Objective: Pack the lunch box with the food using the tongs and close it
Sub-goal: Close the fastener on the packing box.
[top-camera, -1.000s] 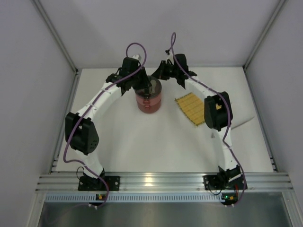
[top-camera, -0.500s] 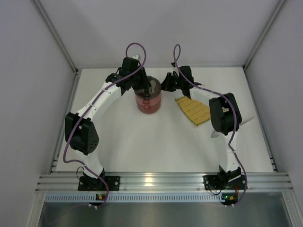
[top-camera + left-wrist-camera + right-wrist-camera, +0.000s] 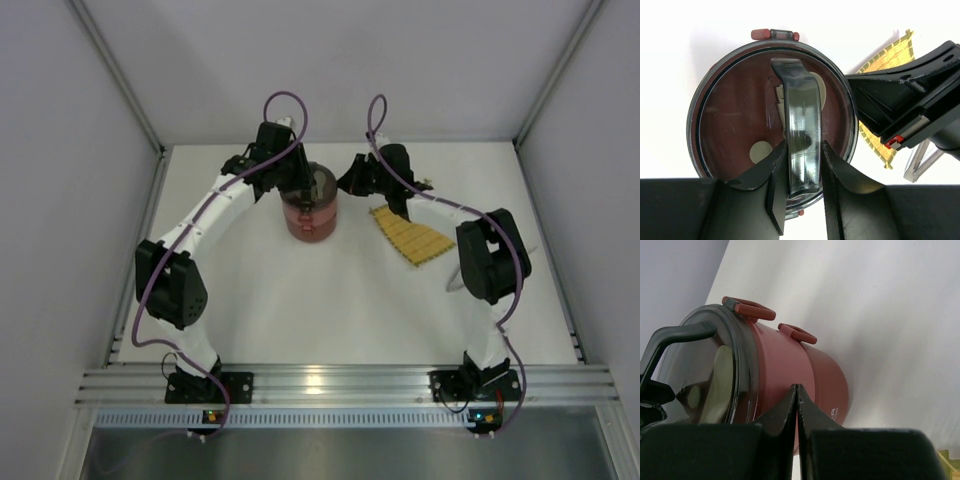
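Starting with the overhead view, the lunch box (image 3: 308, 212) is seen upright on the white table (image 3: 300, 310), toward the far side and between the two arms, with its tiers stacked and its lid on. The left gripper (image 3: 302, 188) is held directly over the lid, while the right gripper (image 3: 350, 183) is placed just beside the box on its right. The yellow mat (image 3: 412, 236) is laid to the right of the box and is partly covered by the right arm.

From the left wrist, the lid (image 3: 730, 125) is viewed from straight above. The black carrying handle (image 3: 801, 100) arched across it is clamped at its near end between the left fingers (image 3: 774, 172), one pressed to each side of the strap. A red latch (image 3: 774, 34) is seen at the far rim, and cream shapes (image 3: 761, 151) are made out through the lid; what they are cannot be told. The right gripper, the mat and the bend of the tongs (image 3: 920, 161) are caught at the right edge, the tongs lying just beside the mat's corner.

From the right wrist, the right fingers (image 3: 785, 410) are shown pressed flat against each other with nothing between them. Their tips are set at the red wall of the box, below its two side handles (image 3: 797, 333); whether the wall is touched cannot be told
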